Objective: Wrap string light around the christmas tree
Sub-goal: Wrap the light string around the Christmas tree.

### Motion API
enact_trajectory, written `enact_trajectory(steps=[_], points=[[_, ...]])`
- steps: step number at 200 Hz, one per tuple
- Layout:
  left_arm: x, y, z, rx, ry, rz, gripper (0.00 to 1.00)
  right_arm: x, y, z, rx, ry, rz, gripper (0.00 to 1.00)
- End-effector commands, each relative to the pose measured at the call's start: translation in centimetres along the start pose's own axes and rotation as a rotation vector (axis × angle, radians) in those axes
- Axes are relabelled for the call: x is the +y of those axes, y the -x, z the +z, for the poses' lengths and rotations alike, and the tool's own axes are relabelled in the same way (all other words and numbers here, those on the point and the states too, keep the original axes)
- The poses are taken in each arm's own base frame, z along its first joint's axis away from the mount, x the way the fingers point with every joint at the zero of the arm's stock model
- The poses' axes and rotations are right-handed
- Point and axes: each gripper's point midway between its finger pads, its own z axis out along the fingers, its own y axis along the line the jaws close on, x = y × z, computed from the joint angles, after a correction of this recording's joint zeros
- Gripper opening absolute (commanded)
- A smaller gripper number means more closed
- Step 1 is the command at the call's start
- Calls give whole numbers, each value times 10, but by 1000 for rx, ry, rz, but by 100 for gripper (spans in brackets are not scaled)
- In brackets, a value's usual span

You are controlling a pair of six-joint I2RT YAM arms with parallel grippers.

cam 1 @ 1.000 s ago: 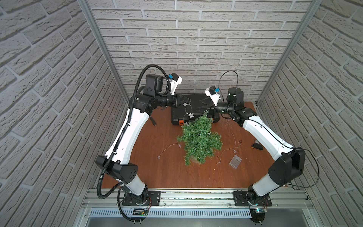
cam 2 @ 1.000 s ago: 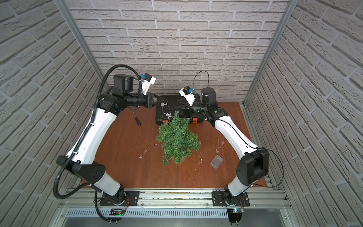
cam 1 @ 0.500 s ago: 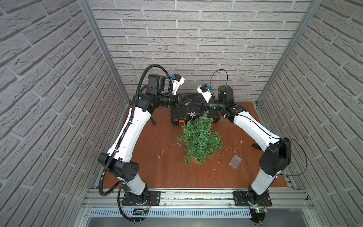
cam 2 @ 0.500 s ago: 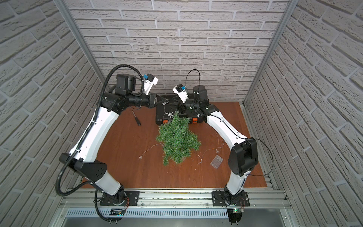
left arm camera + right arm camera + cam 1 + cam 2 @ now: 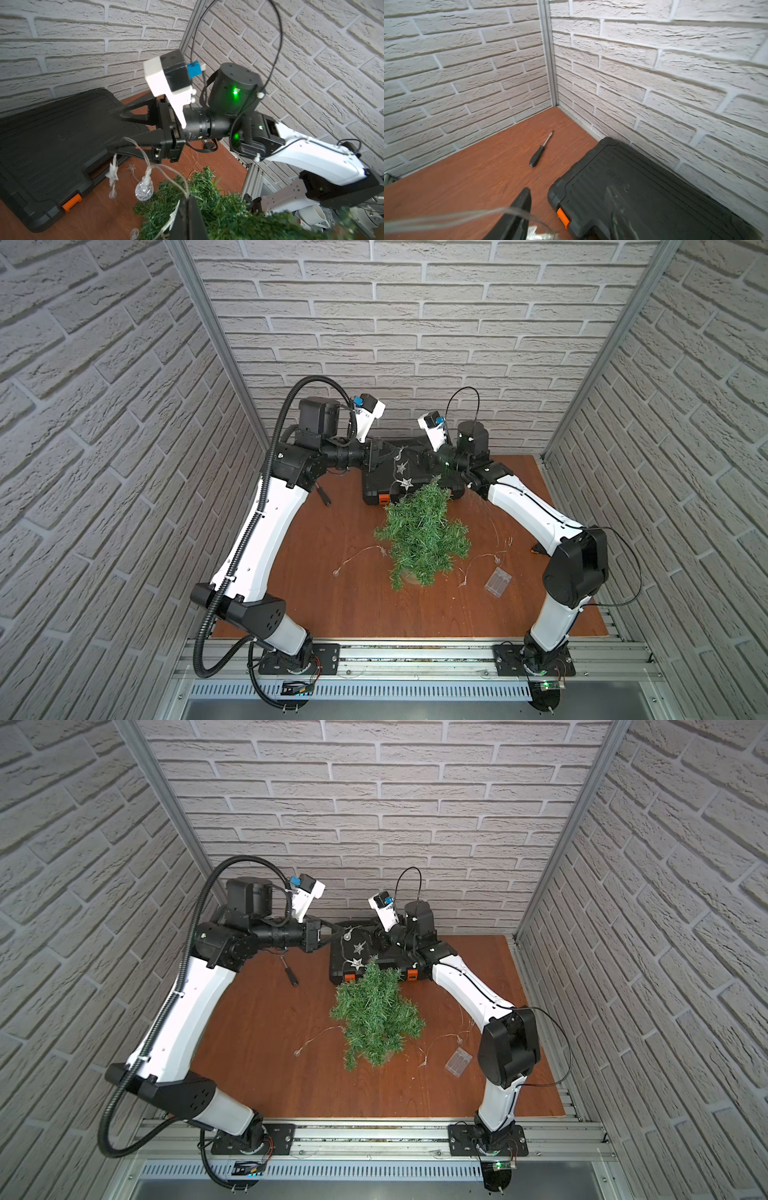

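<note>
string light (image 5: 143, 189): hanging stretched above christmas tree (image 5: 419, 539)
left tool (image 5: 188, 197): clamping string light
right tool (image 5: 111, 128): standing apart, seemingly straddling it
black case (image 5: 374, 493): lying closed behind tree

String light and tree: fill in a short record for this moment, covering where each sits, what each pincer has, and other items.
string light: a stretch with stars and a bulb hangs between the two pincers near the tree top; the rest trails on the table
battery box: flat on table, apart from tree
christmas tree: mid-table, before black case
left pincer: shut on the wire
right pincer: jaws apart, wire across them
screwdriver: on table, untouched
</note>
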Motion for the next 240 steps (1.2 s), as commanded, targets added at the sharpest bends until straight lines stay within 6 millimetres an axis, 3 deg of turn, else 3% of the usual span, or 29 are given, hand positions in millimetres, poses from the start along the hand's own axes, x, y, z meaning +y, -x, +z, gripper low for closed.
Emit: enact_trajectory(steps=[1, 34, 87, 121, 152, 187, 240], points=[[-15, 4, -13, -37, -21, 56, 0, -28, 36, -2, -140, -144, 40, 58], [-11, -5, -23, -26, 42, 71, 0, -48, 51, -13, -230, -261, 79, 57], [-10, -24, -34, -15, 81, 75, 0, -74, 74, -51, -382, -380, 157, 48], [-9, -40, -40, -2, 100, 75, 0, -59, 83, -80, -404, -359, 106, 26], [-3, -55, -45, 12, 138, 66, 0, -39, 90, -121, -373, -375, 38, 7], [4, -69, -51, 23, 189, 64, 0, -9, 71, -152, -219, -326, 0, 3], [-8, -89, -53, 37, 137, 39, 0, 34, 10, -183, 40, -241, 0, 3]])
